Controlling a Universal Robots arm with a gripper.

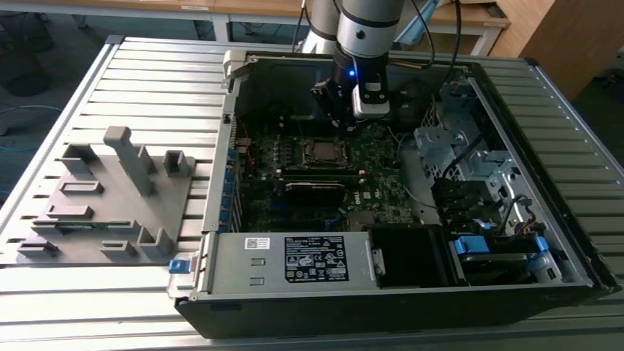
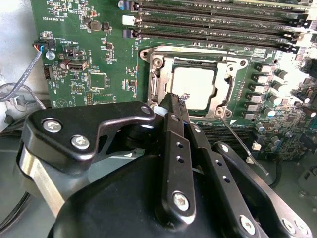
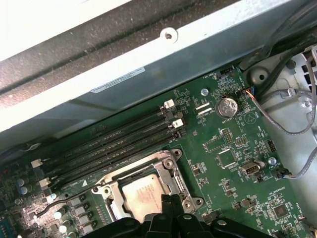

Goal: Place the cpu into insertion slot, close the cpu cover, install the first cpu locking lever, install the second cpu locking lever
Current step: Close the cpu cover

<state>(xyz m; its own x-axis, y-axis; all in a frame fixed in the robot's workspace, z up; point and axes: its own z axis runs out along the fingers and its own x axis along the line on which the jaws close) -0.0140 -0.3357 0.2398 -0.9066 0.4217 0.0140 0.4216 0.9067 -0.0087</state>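
As the pincer (image 2: 176, 99) hangs low inside the open computer case (image 1: 546, 241), its two fingers (image 2: 174, 148) are clenched together, with nothing visible between the tips. The tips sit at one corner of the insertion slot (image 2: 148, 53); whether they touch its rim is not clear.

Just past the tips lies the cpu (image 2: 195, 87), seated flat in the slot with its dull silver top up. The cpu cover (image 2: 199, 60) lies down flat around it, and the chip shows through the cover's window.

Both wrist views show the same: pincer (image 3: 171, 199) at the socket edge, cpu (image 3: 141, 194) right beside it, framed by the cover (image 3: 171, 178).

A thin metal locking lever (image 2: 243, 145) sticks out from the slot's next corner, close beside the pincer's fingers. It angles away over the green motherboard (image 2: 99, 54) and is not tucked down.

Beyond the slot, on the far side from the pincer, run long black memory slots (image 2: 213, 20). A coin battery (image 3: 229, 105) sits further off on the board.

In the exterior view the pincer (image 1: 340, 121) hangs just above the cpu (image 1: 320, 151). Well away from it, outside the case, a grey fixture plate (image 1: 107, 197) lies on the slatted metal desk (image 1: 146, 66).
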